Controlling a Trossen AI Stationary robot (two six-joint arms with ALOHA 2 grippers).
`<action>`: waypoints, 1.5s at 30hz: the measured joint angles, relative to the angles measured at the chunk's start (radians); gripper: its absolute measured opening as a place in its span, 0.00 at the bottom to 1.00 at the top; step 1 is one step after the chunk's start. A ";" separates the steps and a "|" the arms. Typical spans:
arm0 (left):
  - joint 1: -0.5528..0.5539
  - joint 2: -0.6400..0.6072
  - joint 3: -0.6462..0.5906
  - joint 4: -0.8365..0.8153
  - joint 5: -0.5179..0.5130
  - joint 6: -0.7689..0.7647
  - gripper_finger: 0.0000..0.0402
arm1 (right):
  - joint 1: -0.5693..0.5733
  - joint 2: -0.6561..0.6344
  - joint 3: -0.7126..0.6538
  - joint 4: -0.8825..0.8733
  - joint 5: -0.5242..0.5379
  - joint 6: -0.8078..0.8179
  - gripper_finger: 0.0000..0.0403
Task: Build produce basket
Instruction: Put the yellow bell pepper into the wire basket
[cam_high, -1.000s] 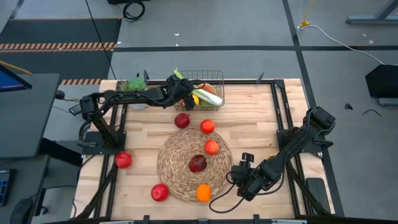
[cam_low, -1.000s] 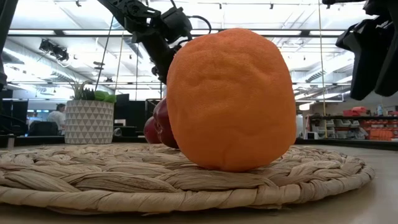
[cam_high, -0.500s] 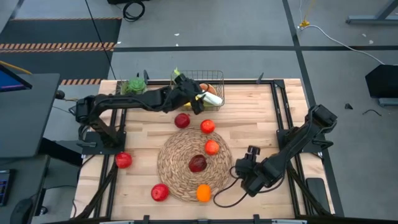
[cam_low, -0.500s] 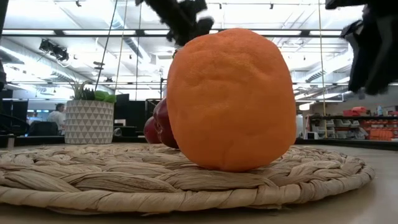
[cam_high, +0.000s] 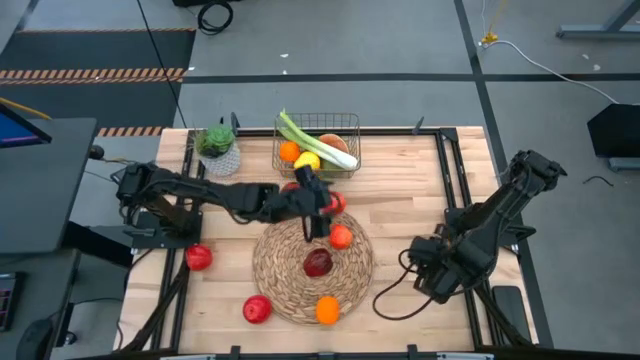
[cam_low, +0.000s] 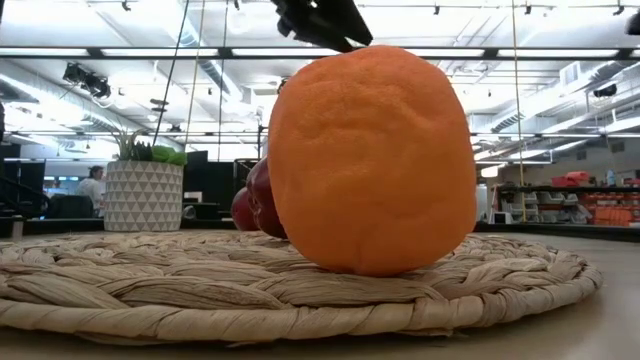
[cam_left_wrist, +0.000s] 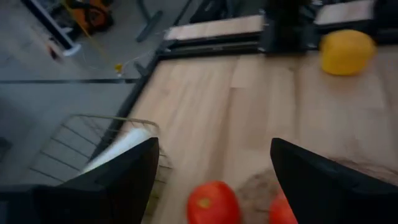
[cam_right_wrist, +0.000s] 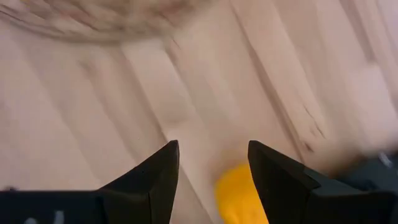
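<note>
The wire basket (cam_high: 318, 150) stands at the table's far edge with a leek (cam_high: 320, 143), an orange (cam_high: 289, 152) and a lemon (cam_high: 307, 161) in it. My left gripper (cam_high: 322, 208) hovers open above the woven mat's far rim, pointing toward the table's right edge; a red fruit (cam_left_wrist: 213, 202) lies just ahead of it and nothing sits between its fingers (cam_left_wrist: 118, 180). My right gripper (cam_high: 432, 278) hangs open over the table's right side, pointing down. A yellow lemon (cam_right_wrist: 239, 193) lies on the wood below the gap of its fingers, also visible far off in the left wrist view (cam_left_wrist: 347, 51).
On the round woven mat (cam_high: 280, 275) lie a dark red apple (cam_high: 318, 263), an orange (cam_high: 328, 310) and an orange-red fruit (cam_high: 341, 237). Red apples lie at the near left (cam_high: 199, 257) (cam_high: 257, 309). A potted plant (cam_high: 218, 150) stands left of the basket.
My left gripper has left the basket and swung toward the table's near edge and right, rising, until it is over the mat's far rim; the leek stays lying in the basket. My right gripper has risen and gone toward the table's right edge, out of the low view.
</note>
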 joint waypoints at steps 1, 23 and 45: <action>-0.009 0.001 -0.008 -0.003 0.002 -0.012 0.78 | 0.009 0.004 -0.003 -0.029 -0.014 0.023 0.49; -0.119 0.001 -0.100 0.130 0.077 -0.265 0.78 | 0.083 0.178 -0.014 -0.259 -0.162 0.118 0.76; -0.281 0.003 -0.100 0.376 0.030 -0.217 0.78 | 0.217 0.178 -0.014 -0.208 -0.020 0.264 0.84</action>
